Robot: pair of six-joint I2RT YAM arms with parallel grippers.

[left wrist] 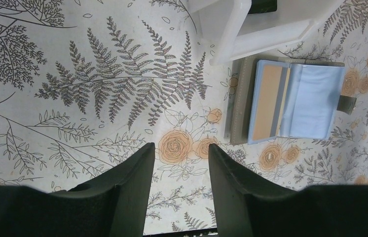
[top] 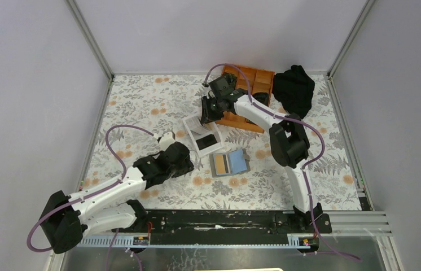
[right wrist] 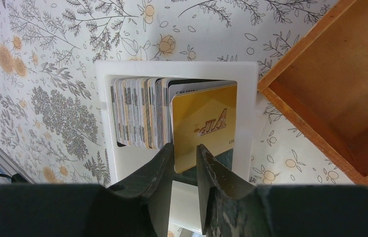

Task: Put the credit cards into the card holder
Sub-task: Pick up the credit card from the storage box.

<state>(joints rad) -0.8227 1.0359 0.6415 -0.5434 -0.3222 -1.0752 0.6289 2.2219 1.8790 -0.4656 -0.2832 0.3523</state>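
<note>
The card holder (top: 229, 164) lies open on the flowered table, a tan-gold card (left wrist: 267, 101) in its left half and pale blue (left wrist: 312, 101) on its right. A stack of credit cards (right wrist: 140, 111) stands on edge in the white box (right wrist: 177, 67), and a gold card (right wrist: 204, 123) leans against the stack, facing the camera. My right gripper (right wrist: 185, 146) hangs over that box with a narrow gap between its jaws. The gold card's lower left corner shows in the gap, not clamped. My left gripper (left wrist: 179, 145) is open and empty, low over the table left of the holder.
The white two-compartment box (top: 194, 127) sits just behind and left of the holder. An orange gridded tray (top: 250, 93) stands at the back, right beside my right gripper (top: 207, 116). A black cloth (top: 294, 87) lies in the back right corner.
</note>
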